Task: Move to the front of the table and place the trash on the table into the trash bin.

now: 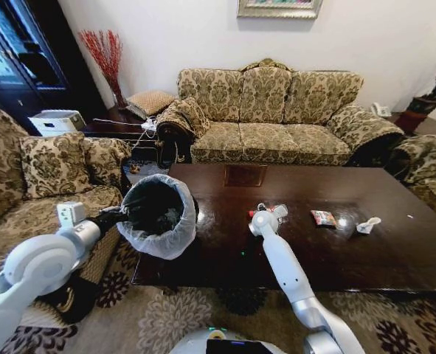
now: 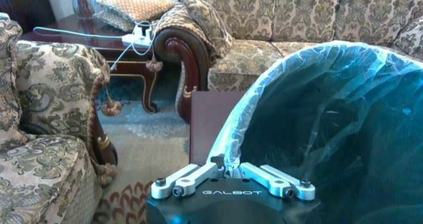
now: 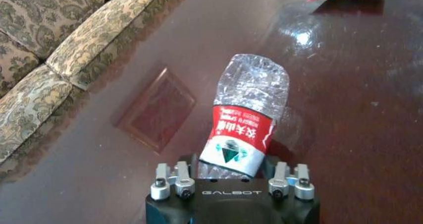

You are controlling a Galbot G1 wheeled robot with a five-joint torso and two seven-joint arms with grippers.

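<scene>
While on table [image 3: 343, 110], bottle [image 3: 248, 115] between right tool [image 3: 233, 177] fingers.

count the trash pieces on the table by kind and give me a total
Clear crushed plastic bottle with red label, at the right pincer: 1
Colourful snack wrapper: 1
White cup piece: 1
Total: 3 on the dark-brown glossy wooden table
</scene>
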